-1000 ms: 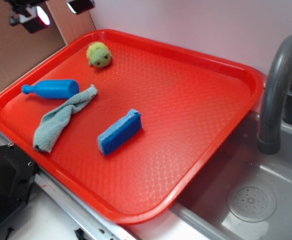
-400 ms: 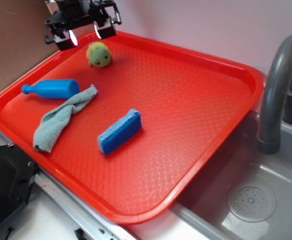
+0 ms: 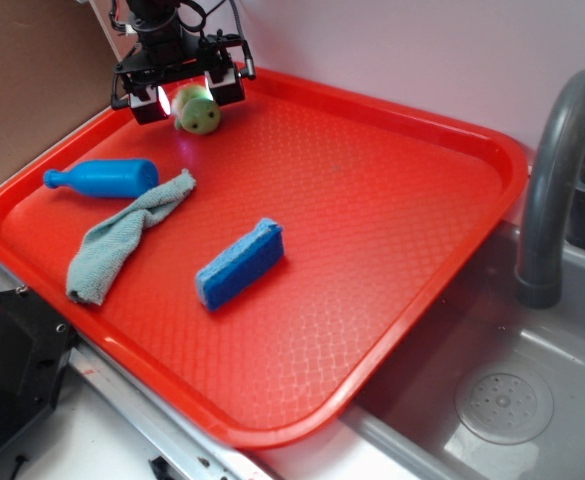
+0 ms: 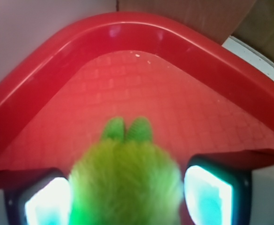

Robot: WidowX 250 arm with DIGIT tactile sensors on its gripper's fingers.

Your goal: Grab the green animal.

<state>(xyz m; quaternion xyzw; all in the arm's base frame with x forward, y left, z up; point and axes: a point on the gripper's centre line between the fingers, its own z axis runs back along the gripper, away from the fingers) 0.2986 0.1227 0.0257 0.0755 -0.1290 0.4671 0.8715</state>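
Observation:
The green animal point(image 3: 198, 113), a small fuzzy yellow-green plush, lies in the far left corner of the red tray point(image 3: 392, 180). My gripper point(image 3: 184, 93) has come down around it and stands open, one finger on each side of the plush. In the wrist view the green animal point(image 4: 127, 187) fills the space between the two glowing pads point(image 4: 207, 194), with a small gap showing on the right side. Two little green nubs stick out of its far end.
A blue plastic bottle point(image 3: 102, 178) lies on its side at the tray's left, a pale teal cloth point(image 3: 127, 235) beside it, a blue sponge point(image 3: 239, 263) mid-tray. Brown cardboard point(image 3: 32, 80) stands behind the tray's corner. A grey sink point(image 3: 502, 400) and faucet point(image 3: 562, 170) are on the right.
My gripper came in from the upper left and dropped down over the green animal, so its fingers now straddle the plush. The other objects have not moved.

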